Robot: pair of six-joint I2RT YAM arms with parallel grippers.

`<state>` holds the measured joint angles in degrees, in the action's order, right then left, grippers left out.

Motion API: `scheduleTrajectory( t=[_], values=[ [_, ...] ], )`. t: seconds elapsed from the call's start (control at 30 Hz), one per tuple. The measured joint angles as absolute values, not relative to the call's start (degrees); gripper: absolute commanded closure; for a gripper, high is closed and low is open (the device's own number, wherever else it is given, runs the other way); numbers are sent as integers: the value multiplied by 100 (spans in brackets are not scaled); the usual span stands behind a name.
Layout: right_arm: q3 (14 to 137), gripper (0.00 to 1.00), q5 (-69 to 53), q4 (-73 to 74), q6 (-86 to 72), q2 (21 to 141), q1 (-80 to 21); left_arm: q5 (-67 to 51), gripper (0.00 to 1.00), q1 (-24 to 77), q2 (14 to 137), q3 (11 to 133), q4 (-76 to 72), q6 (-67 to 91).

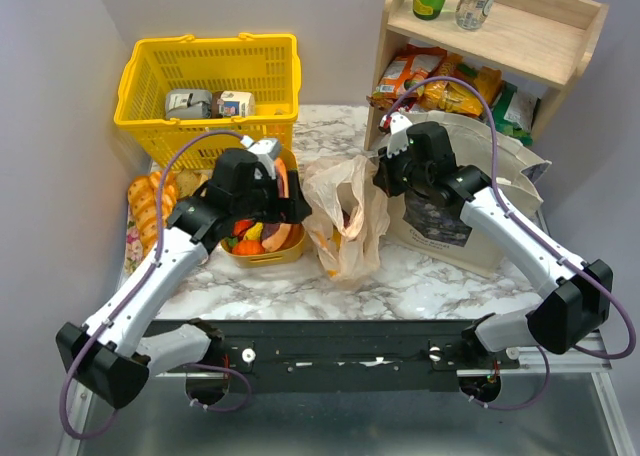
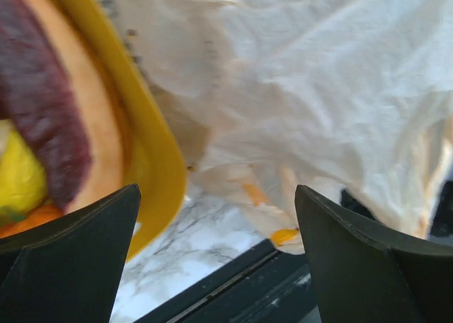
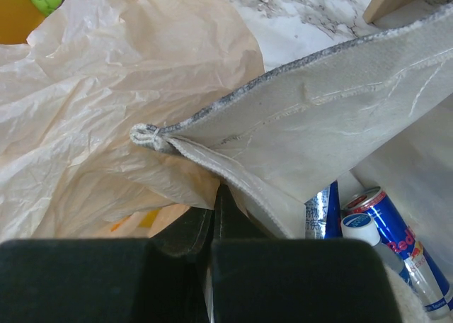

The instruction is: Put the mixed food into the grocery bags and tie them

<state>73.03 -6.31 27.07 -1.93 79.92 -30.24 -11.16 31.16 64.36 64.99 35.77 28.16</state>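
Note:
The mixed food (image 1: 255, 238) lies in a yellow bowl (image 1: 268, 256); the left wrist view shows a red-brown slice (image 2: 49, 117) and a lemon (image 2: 18, 178) in it. The peach plastic bag (image 1: 345, 221) stands slumped mid-table. My left gripper (image 1: 290, 208) hangs open and empty between bowl and bag (image 2: 216, 195). The beige canvas tote (image 1: 470, 211) stands to the right, with two blue-silver cans (image 3: 386, 227) inside. My right gripper (image 1: 383, 176) is shut (image 3: 216, 195) on the peach bag's edge (image 3: 141, 160), right beside the tote's rim (image 3: 297, 110).
A yellow shopping basket (image 1: 210, 81) with small boxes stands at the back left. Braided bread loaves (image 1: 150, 201) lie at the left edge. A wooden shelf (image 1: 500, 31) with snack packets (image 1: 440, 86) and bottles stands behind the tote.

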Motion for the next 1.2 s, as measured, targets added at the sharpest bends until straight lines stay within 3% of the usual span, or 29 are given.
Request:
scheduleTrajectory(
  t=[0.23,0.43,0.57,1.2],
  values=[
    [7303,93,-558,2707,-196,7992,-3026,-624,3,1730,5948,6309,4338,2477],
    [7303,93,-561,2707,-193,7992,-3026,-338,24,1463,6545,5850,4668,2375],
    [7301,93,-561,2707,-193,7981,-3026,-261,32,1466,7100,5638,4663,2246],
    [7299,93,-561,2705,-191,7918,-3024,714,27,2075,8392,5970,4945,1765]
  ],
)
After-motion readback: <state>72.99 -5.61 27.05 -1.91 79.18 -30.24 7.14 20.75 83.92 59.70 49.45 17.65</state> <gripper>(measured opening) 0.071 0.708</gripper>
